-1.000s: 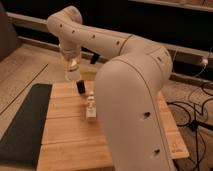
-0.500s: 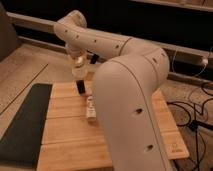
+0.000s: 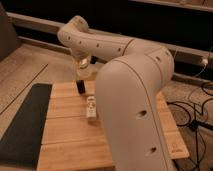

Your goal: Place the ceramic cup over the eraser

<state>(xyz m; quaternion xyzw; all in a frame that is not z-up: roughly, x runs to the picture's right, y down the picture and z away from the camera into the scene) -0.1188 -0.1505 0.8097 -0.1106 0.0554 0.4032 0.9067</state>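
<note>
Over the far edge of the table (image 3: 65, 135) I find the gripper (image 3: 83, 64) clamped on the ceramic cup (image 3: 85, 71); eraser (image 3: 80, 86) upright just below.

Over the table's (image 3: 65, 135) far edge, the gripper (image 3: 82, 62) blurs into the ceramic cup (image 3: 85, 69) it seems to clasp; the arm (image 3: 135, 100) hides the table's right.

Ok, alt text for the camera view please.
The gripper of the white arm holds the cup above the eraser near the far edge of the wooden table. A white oblong piece lies nearer, a dark mat at left.
</note>
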